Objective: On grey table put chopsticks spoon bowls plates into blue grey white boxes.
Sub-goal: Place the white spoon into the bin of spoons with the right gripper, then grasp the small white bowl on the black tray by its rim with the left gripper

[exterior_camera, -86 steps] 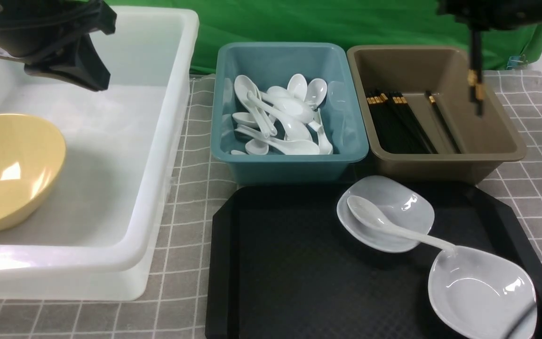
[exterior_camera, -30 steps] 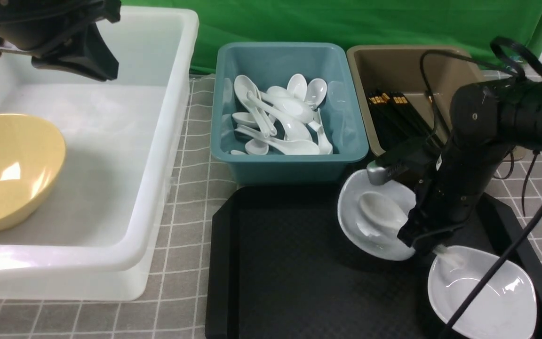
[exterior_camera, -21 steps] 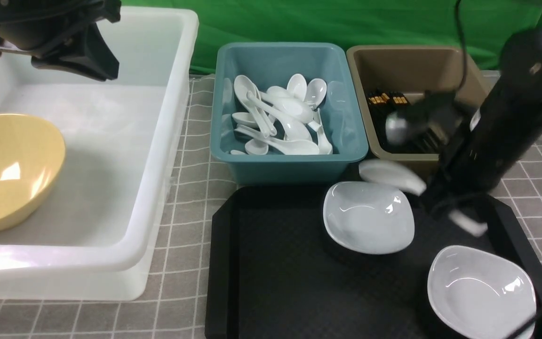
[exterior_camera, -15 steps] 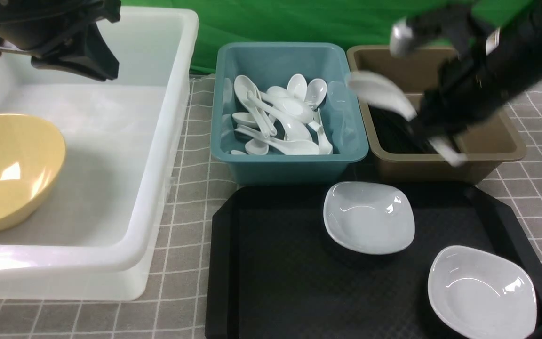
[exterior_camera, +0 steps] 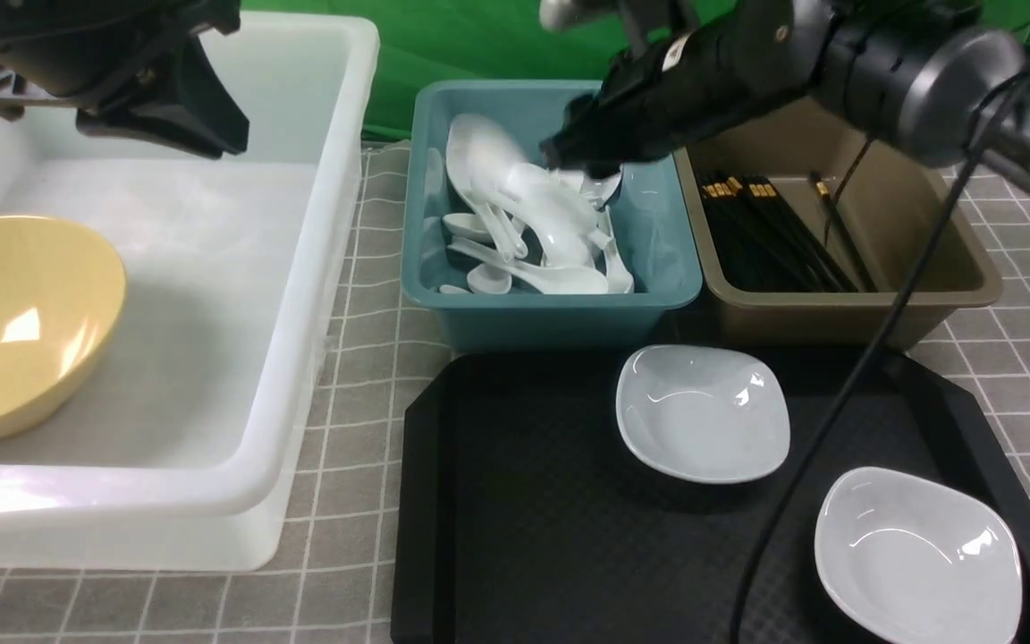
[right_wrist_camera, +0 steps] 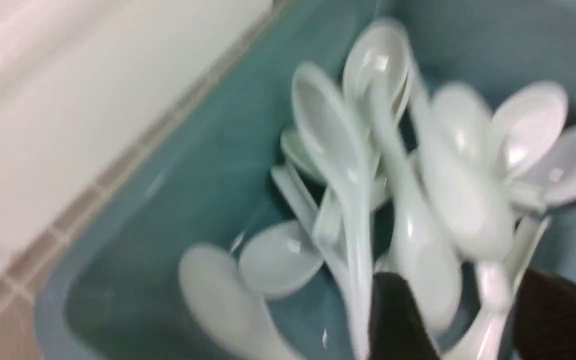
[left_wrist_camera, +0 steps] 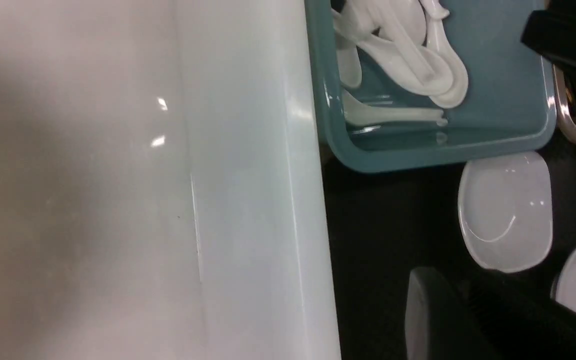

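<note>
We're over the blue box (exterior_camera: 551,300) — right gripper (right_wrist_camera: 475,320) jaws spread wide, gripping nothing. The spoon (exterior_camera: 497,165) lies blurred atop the pile inside, scoop toward 10 o'clock, handle trailing to 4. Best to rise straight up, jaws wide, so no handle snags. Left gripper (exterior_camera: 202,134) hangs over the white box (exterior_camera: 336,268) — its jaws are slightly open.

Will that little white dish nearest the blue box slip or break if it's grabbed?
Probably slippery: the white dish shines with bright glints. It looks hard and stiff, so it might chip if dropped. It likely won't roll, sitting low and flat on the black tray.
</note>
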Action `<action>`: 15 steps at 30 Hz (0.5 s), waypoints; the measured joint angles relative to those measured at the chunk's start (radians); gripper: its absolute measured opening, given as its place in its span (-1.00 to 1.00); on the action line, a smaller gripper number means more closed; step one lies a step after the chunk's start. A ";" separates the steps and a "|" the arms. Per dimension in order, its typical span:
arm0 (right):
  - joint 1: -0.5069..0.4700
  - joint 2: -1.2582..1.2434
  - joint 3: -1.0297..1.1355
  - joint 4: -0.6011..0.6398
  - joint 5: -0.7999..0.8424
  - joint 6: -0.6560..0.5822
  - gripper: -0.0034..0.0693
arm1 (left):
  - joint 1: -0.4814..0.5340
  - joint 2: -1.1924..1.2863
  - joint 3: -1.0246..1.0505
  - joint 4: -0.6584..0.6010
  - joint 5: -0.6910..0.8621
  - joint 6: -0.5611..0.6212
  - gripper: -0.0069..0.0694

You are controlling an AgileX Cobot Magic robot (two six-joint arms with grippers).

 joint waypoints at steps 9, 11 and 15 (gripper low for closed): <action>-0.038 -0.271 -0.033 -0.068 0.458 -0.067 -0.88 | -0.168 0.023 0.000 -0.035 0.004 -0.028 -0.37; -0.055 -0.418 0.030 -0.099 0.505 -0.033 -0.90 | -0.258 0.065 -0.005 -0.028 0.006 -0.059 -0.30; -0.071 -0.693 0.268 -0.117 0.524 0.038 -0.90 | -0.411 0.197 -0.008 0.005 -0.010 -0.103 -0.15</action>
